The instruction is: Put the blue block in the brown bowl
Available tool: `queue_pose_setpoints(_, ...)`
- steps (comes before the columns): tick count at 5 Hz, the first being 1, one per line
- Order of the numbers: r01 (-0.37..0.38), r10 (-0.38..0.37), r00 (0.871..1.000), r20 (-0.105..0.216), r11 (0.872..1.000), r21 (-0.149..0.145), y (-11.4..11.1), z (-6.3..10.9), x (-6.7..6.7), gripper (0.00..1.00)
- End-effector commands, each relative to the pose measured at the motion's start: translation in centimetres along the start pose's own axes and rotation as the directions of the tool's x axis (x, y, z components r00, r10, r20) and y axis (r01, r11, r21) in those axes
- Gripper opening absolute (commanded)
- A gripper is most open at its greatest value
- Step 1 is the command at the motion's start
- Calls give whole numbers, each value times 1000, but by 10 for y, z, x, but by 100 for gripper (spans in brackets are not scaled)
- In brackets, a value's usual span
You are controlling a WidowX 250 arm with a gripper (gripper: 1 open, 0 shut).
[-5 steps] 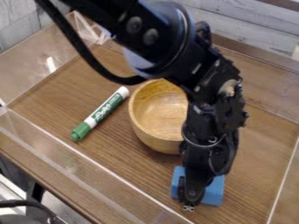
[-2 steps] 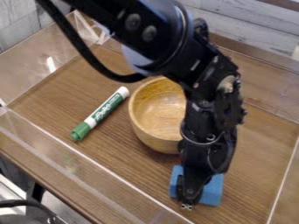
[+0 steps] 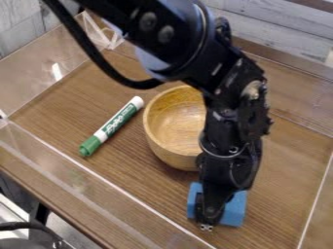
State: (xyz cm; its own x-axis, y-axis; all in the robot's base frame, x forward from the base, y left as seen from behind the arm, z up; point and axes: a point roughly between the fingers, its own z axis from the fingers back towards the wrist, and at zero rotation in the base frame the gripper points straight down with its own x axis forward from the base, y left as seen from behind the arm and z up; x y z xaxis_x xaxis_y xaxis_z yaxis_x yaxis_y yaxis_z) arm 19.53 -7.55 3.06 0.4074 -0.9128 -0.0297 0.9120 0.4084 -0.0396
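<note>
Blue block (image 3: 217, 206) in closed gripper (image 3: 213, 216)

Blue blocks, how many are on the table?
1. The blue block sits on the table near the front edge, just in front of the brown bowl, partly covered by the arm.

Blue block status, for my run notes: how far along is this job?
Done: the gripper has come down on the blue block and is shut on it. In hand: the block, apparently on the table beside the brown bowl. Left: lift, carry over the empty bowl, release.
</note>
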Motion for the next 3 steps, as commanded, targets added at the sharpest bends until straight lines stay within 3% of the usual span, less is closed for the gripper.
queue_pose_setpoints(1,-14,12,999,37,999,40,12,9,7,0)
queue_pose_setpoints(3,-30,29,999,38,999,41,15,6,7,0)
